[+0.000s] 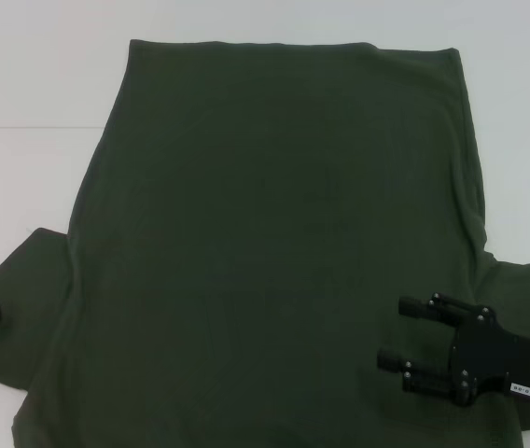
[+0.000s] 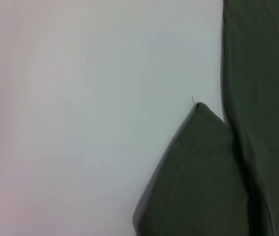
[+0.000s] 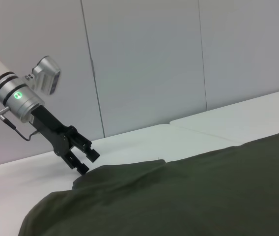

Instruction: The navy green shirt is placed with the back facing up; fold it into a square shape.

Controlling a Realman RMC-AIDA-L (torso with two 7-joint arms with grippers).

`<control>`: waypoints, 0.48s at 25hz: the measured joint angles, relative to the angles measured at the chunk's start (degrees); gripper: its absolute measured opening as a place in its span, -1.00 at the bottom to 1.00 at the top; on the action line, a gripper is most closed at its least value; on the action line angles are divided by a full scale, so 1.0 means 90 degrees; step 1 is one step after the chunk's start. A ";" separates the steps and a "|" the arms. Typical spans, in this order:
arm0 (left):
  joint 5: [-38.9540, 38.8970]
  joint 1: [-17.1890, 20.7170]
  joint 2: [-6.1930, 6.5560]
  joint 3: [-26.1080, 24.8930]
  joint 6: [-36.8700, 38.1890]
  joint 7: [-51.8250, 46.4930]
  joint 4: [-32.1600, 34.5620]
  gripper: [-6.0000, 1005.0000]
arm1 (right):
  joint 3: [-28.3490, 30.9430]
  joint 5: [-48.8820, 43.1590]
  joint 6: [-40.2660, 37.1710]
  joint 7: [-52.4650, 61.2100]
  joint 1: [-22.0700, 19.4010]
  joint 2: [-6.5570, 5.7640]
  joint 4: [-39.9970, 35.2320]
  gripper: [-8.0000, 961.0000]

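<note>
Navy green shirt spread flat on white tabletop, plain back up, both short sleeves out sideways, faint creases only. Right gripper over shirt body beside right sleeve, jaws spread, nothing held. Left gripper at left sleeve edge, jaws spread.

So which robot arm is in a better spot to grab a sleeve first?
Probably the left. The left gripper is open and tilted down right at the edge of the navy green shirt, by its left sleeve. The right gripper, also open, lies over the cloth beside the right sleeve, not at an edge.
</note>
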 joint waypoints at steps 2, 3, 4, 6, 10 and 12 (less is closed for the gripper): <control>0.0053 -0.0011 -0.0014 0.0005 -0.0029 -0.0001 0.0000 0.86 | 0.0000 0.0000 -0.0004 -0.0001 0.0000 0.0000 0.0000 0.70; 0.0083 -0.0022 -0.0022 0.0005 -0.0040 -0.0002 -0.0002 0.86 | 0.0000 0.0000 -0.0005 0.0000 0.0000 0.0000 0.0000 0.70; 0.0114 -0.0036 -0.0029 0.0006 -0.0053 -0.0002 -0.0015 0.86 | 0.0001 0.0000 -0.0010 0.0000 0.0000 0.0000 0.0000 0.70; 0.0137 -0.0063 -0.0032 0.0003 -0.0072 -0.0003 -0.0063 0.86 | 0.0003 0.0000 -0.0012 0.0000 0.0000 0.0000 0.0000 0.70; 0.0141 -0.0092 -0.0010 -0.0007 -0.0089 -0.0004 -0.0144 0.86 | 0.0011 0.0000 -0.0015 0.0000 0.0000 0.0000 0.0000 0.70; 0.0143 -0.0092 -0.0008 -0.0012 -0.0090 -0.0009 -0.0149 0.86 | 0.0011 0.0000 -0.0015 -0.0002 0.0000 0.0000 0.0000 0.70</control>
